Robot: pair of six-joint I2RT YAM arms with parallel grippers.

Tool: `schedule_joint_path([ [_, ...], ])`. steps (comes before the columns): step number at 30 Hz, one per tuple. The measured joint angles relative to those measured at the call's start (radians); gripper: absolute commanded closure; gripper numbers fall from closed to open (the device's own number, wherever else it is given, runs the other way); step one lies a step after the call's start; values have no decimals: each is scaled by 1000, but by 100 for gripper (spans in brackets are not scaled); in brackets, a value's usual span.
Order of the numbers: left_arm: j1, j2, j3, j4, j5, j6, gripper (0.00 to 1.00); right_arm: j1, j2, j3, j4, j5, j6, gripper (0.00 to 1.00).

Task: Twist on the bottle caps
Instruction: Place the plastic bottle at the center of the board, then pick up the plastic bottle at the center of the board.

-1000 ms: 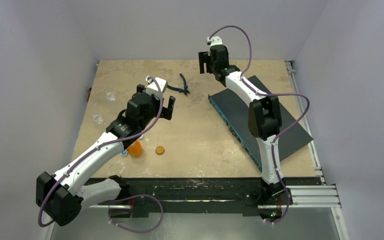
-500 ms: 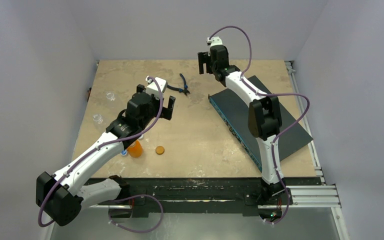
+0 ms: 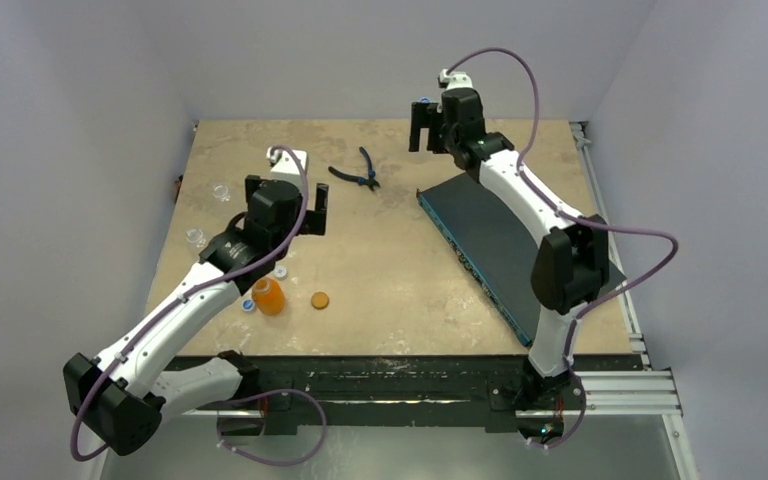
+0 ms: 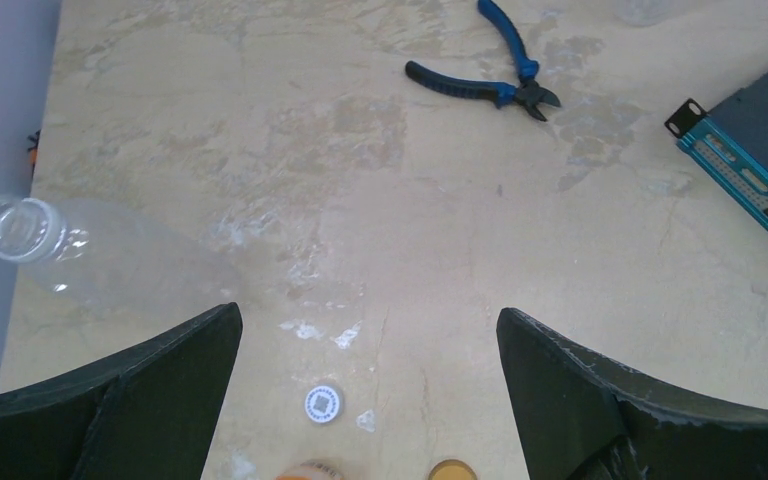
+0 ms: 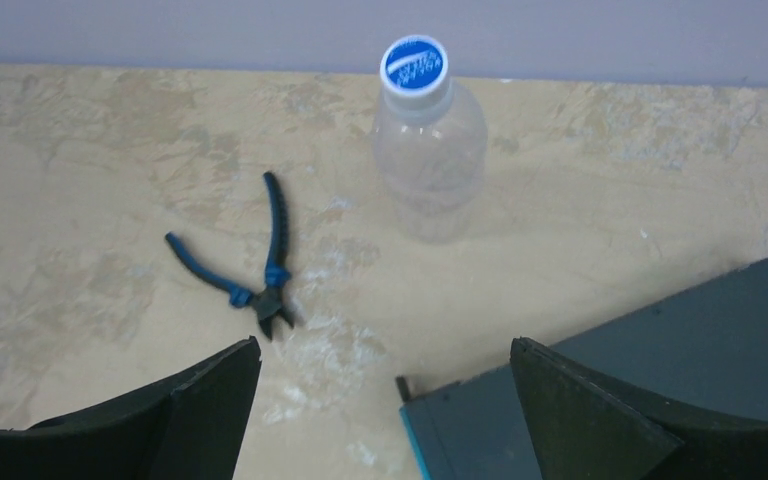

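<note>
Two arms reach out over the table, and both claws are empty. The left arm stretches diagonally from its base with a low elbow. Its wrist is tipped so that the left claw faces forward and slightly down on the near-left side of the blue-handled pliers. Its fingers stand wide apart with nothing between them. The right arm rises from its base, folds at a high elbow and extends toward the far edge. There the right claw hangs beyond and to the right of the pliers, jaws spread just as wide and gripping nothing. A capped clear bottle stands farther still from the pliers, wearing its blue cap.

Well to the near-left of the pliers sits the orange bottle. An orange-brown cap lies just to its right and a loose blue cap just to its left. A white cap lies beside it on the side toward the pliers. Two uncapped clear bottles stand left of the pliers, and a dark flat box lies to their right.

A second ago the left claw hung closer to the pliers and partly covered their handles. It has since drawn back to the left, and the white cap has come out from under the forearm. The right elbow has swung outward, and the right claw has shifted rightward, away from the pliers.
</note>
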Motion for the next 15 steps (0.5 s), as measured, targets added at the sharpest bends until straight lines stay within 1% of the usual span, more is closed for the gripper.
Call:
schedule_joint_path([
  [3, 4, -17, 39, -102, -69, -69, 0, 19, -93, -81, -9, -24, 34, 1],
  [7, 9, -50, 46, -239, -166, -183, 0, 71, -161, -173, -20, -72, 63, 1],
  [10, 21, -81, 46, -305, -239, -243, 0, 115, -165, -210, -24, -105, 74, 1],
  [13, 34, -93, 61, -343, -310, -259, 0, 150, -162, -221, -35, -133, 78, 1],
  [15, 50, -83, 85, -340, -347, -248, 2, 166, -162, -221, -33, -153, 81, 1],
])
